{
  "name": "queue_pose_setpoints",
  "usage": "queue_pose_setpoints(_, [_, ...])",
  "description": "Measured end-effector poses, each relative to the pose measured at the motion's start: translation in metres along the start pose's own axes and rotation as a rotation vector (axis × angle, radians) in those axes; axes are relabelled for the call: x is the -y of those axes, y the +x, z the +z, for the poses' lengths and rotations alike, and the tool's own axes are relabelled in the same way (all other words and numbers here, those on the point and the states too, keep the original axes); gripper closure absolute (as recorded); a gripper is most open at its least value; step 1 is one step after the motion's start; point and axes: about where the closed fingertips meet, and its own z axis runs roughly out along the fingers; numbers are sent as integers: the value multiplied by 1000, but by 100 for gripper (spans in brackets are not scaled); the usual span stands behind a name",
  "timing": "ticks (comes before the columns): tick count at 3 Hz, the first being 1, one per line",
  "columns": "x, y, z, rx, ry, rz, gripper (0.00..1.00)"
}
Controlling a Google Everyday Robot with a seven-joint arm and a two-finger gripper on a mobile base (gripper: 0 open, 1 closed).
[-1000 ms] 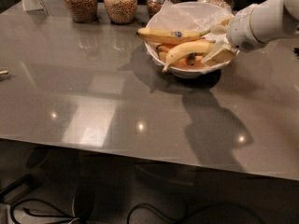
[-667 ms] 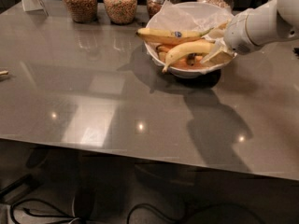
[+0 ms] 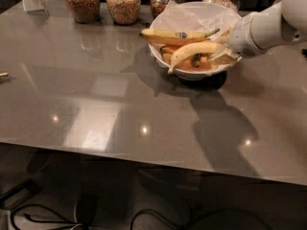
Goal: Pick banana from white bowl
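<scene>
As the pale parallel-jaw gripper (image 3: 224, 49) sits at 3 o'clock on the round white bowl (image 3: 189, 74), we see the curved bright-yellow banana (image 3: 194, 51) inside, stretching toward 8 o'clock; whether it is clamped we cannot tell

My gripper (image 3: 224, 52) is over the right rim of the large round white bowl (image 3: 191, 74), at the curved bright-yellow banana (image 3: 192, 51)'s right end.

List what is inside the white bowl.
Crumpled white paper, a stickered banana and the curved banana lie in the white bowl; the gripper is at the curved one's right end. Orange pieces beneath are mostly covered.
</scene>
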Motion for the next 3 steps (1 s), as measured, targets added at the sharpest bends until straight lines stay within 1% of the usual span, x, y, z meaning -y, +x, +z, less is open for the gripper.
queue_pose_setpoints(1, [2,-12,-16,0,5,-14,100])
queue_pose_setpoints(2, [8,-24,-41,18,12,-7,100])
queue_pose_setpoints(3, [7,-37,-74,76,17,3,100])
